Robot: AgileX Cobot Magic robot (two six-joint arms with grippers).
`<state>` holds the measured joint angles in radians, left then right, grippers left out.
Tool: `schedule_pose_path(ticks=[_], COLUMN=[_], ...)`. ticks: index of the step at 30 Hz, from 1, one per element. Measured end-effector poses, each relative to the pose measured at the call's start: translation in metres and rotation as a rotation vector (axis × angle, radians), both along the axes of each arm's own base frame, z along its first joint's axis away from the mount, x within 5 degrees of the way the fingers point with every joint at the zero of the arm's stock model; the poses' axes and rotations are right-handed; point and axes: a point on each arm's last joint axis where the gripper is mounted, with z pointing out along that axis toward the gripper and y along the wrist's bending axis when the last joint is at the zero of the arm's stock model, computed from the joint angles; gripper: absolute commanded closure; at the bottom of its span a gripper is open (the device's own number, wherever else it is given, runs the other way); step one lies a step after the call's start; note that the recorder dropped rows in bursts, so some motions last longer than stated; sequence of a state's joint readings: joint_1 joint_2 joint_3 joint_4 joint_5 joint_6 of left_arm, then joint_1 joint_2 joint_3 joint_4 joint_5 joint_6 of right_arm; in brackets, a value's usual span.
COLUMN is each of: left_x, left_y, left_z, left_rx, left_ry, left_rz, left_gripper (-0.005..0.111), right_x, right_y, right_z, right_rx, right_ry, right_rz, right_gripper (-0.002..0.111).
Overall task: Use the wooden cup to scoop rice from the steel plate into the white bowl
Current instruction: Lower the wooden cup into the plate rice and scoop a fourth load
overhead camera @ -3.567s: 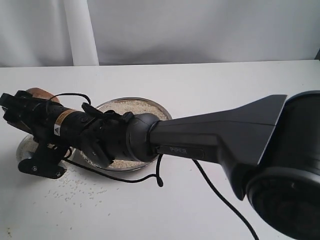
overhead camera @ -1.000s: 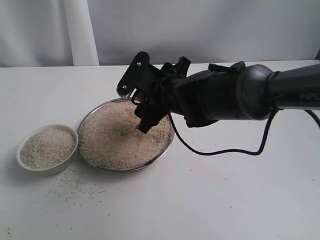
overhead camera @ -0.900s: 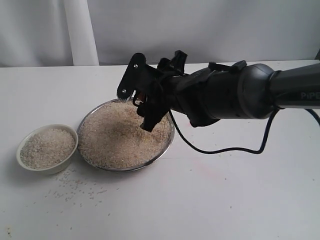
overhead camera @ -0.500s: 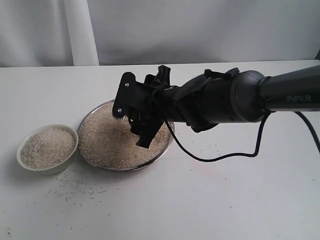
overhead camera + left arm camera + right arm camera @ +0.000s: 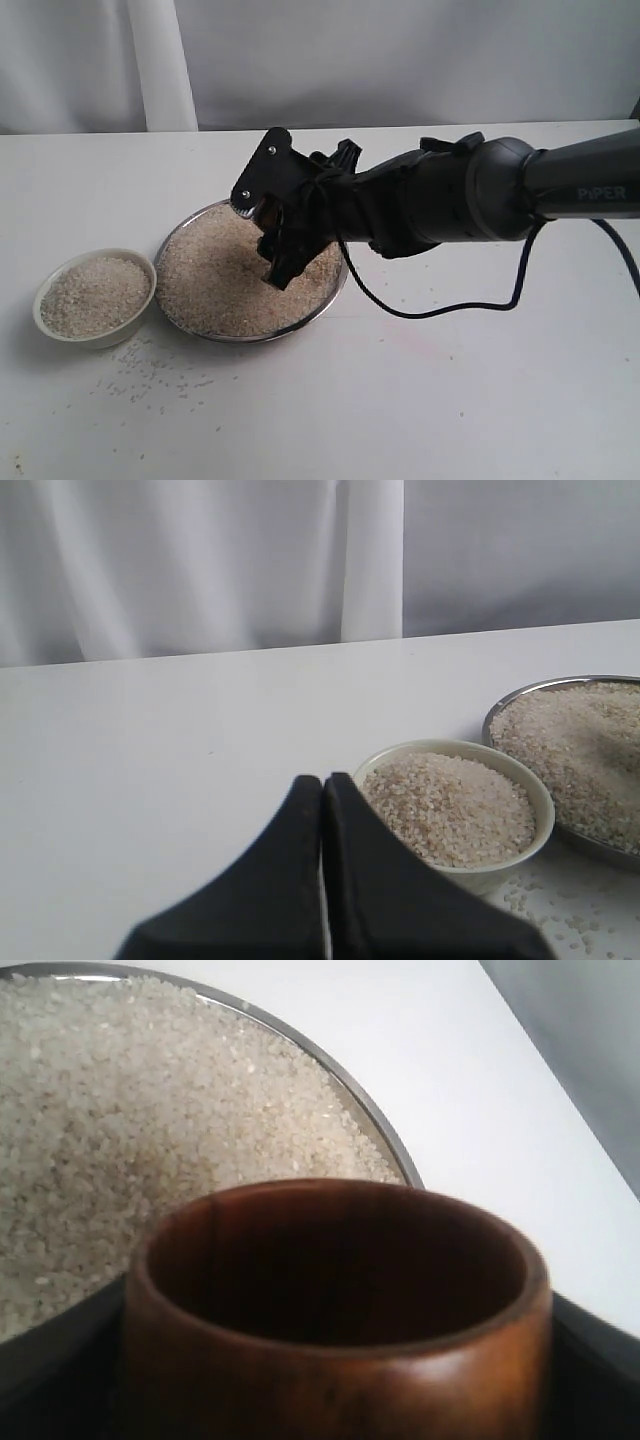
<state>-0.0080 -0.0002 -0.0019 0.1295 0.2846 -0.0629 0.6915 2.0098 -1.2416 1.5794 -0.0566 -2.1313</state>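
Loose grains (image 5: 150, 375) on the white counter (image 5: 400, 420), left hand (image 5: 322, 780) closed and empty near the white bowl (image 5: 100, 340), bowl full of rice, steel plate (image 5: 250, 337) of rice (image 5: 215, 285) just beside it, right hand (image 5: 268, 225) gripping the wooden cup (image 5: 335, 1360) over the plate's far right part.

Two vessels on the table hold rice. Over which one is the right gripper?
The steel plate, the wide shiny metal dish: the right gripper hangs above its rice. The smaller white bowl beside it has nothing above it.
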Motion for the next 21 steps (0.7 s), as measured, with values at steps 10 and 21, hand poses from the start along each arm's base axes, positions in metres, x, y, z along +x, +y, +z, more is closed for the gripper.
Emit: schedule_pose_path(ticks=[10, 21], left_x=[0.000, 0.000], left_y=[0.000, 0.000], left_z=[0.000, 0.000], left_rx=[0.000, 0.000], left_ry=[0.000, 0.000], left_rz=[0.000, 0.000], left_gripper=[0.107, 0.107], right_x=[-0.008, 0.000], right_y=[0.001, -0.019], right_z=[-0.005, -0.006], right_rx=[-0.050, -0.279], right_ry=[0.096, 0.091], right_rz=[0.098, -0.026], right_gripper=[0.108, 0.108])
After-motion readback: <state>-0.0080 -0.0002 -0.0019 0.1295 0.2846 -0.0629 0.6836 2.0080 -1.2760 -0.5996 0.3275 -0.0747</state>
